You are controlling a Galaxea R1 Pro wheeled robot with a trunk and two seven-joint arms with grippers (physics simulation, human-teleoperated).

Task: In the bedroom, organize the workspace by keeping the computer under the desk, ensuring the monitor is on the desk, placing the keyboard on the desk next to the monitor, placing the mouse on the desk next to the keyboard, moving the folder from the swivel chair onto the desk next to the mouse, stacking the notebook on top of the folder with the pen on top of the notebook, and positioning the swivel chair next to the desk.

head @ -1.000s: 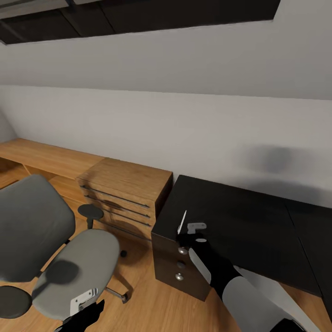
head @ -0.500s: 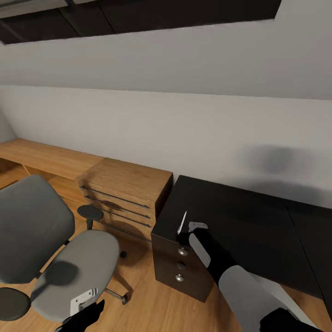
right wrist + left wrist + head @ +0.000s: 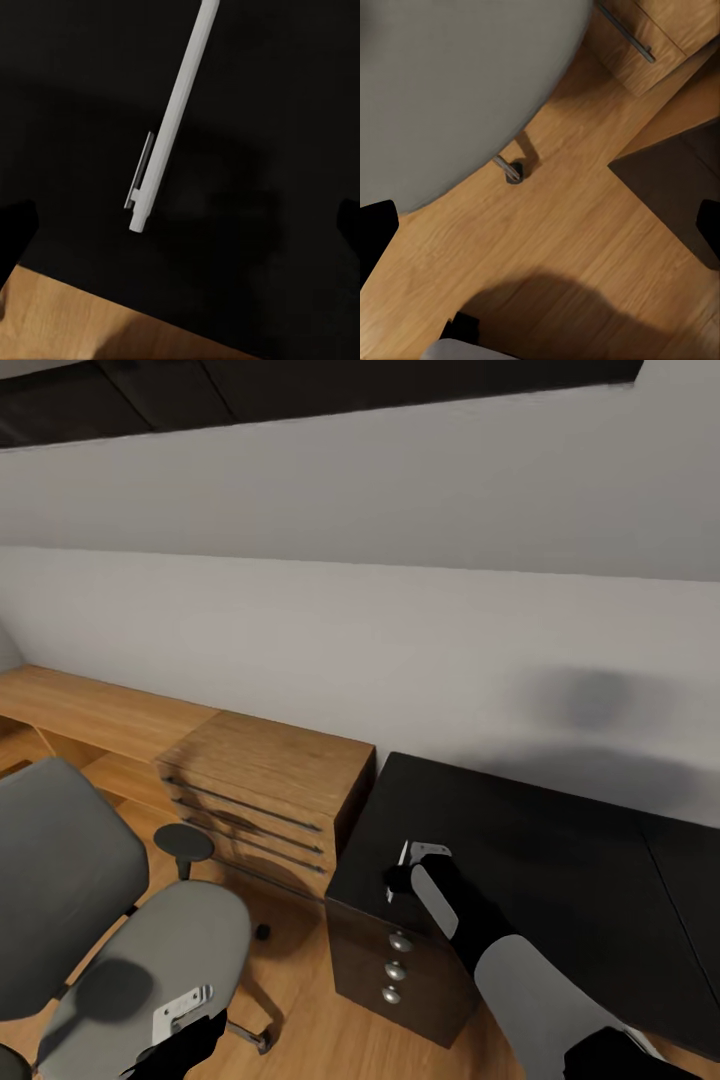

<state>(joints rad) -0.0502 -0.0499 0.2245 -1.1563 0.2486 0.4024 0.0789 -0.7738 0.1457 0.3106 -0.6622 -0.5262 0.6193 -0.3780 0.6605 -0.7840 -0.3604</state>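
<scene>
The pen, a thin pale stick with a clip, lies on the black desk near its front left corner. A short pale piece of the pen shows by the hand in the head view. My right gripper hovers over it, open, its dark fingers wide apart and clear of the pen; the same gripper sits at the desk corner. The swivel chair with its grey seat stands on the floor to the left. My left gripper hangs open over the floor beside the seat.
A dark drawer unit with round knobs sits under the desk's left end. A light-wood dresser and a low wooden shelf run along the wall. A chair caster rests on the wood floor.
The pen lay flat on the desk before; it still lies there, with the fingers spread. The head view has shifted slightly.
</scene>
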